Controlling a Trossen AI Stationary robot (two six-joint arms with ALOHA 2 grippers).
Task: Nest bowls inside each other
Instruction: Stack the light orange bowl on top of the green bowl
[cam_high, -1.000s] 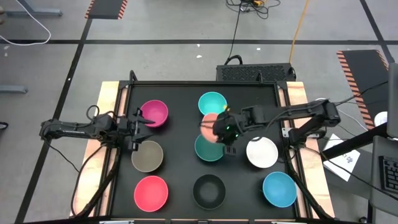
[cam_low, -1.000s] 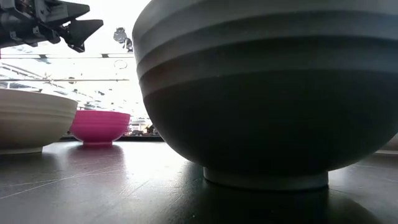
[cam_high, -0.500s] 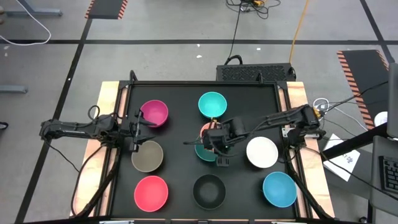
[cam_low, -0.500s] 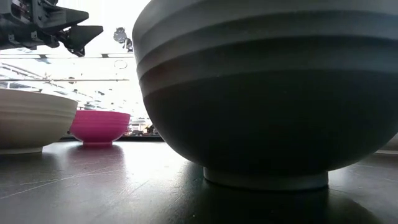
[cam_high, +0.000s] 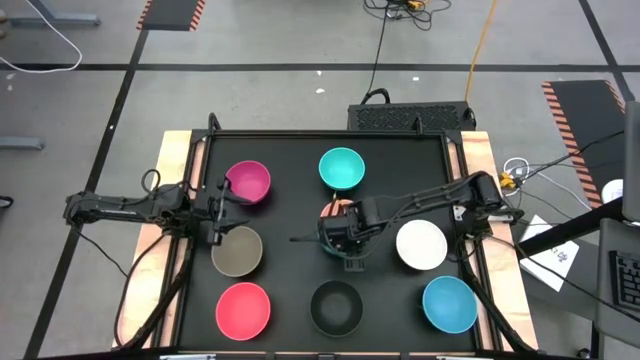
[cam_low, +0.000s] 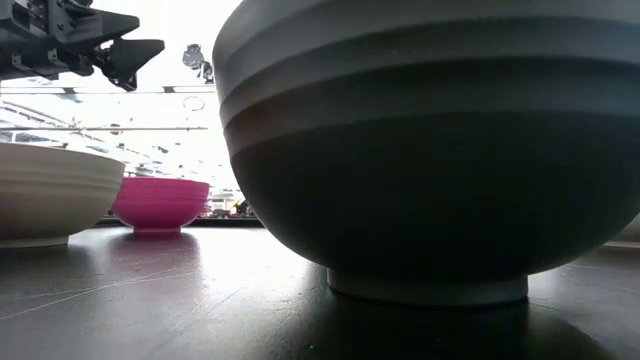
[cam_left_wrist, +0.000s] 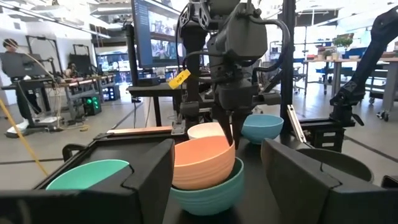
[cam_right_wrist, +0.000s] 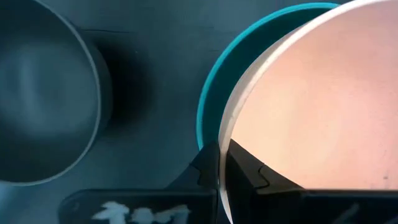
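Note:
My right gripper (cam_high: 343, 240) is at the table's middle, shut on the salmon-orange bowl (cam_left_wrist: 202, 160). That bowl sits tilted inside the dark green bowl (cam_left_wrist: 214, 194), which stands on the table. My left gripper (cam_high: 226, 205) waits open at the left, between the magenta bowl (cam_high: 249, 182) and the olive-grey bowl (cam_high: 237, 250), and points at the pair. The turquoise (cam_high: 341, 168), white (cam_high: 421, 244), blue (cam_high: 449, 304), black (cam_high: 335, 306) and pink-red (cam_high: 243, 308) bowls stand singly on their bases. My right gripper pinches the salmon-orange bowl's rim on its near side (cam_right_wrist: 220, 163), one finger inside the bowl (cam_right_wrist: 249, 174) and one outside. The fingers come from above, pointing down. The bowl leans, its lower part inside the dark green bowl, whose rim (cam_right_wrist: 208, 106) shows around it.
The black bowl (cam_right_wrist: 43, 93) stands just near of my right gripper and fills the low view (cam_low: 420, 150). The white bowl (cam_left_wrist: 208, 129) and blue bowl (cam_left_wrist: 261, 127) lie to the right of the pair. A raised frame (cam_high: 455, 150) edges the black table top.
My right gripper has carried the salmon-orange bowl from beside the turquoise bowl toward the near edge and slightly left, and down. The bowl now rests tilted in the dark green bowl. The gripper has stayed shut on the rim.

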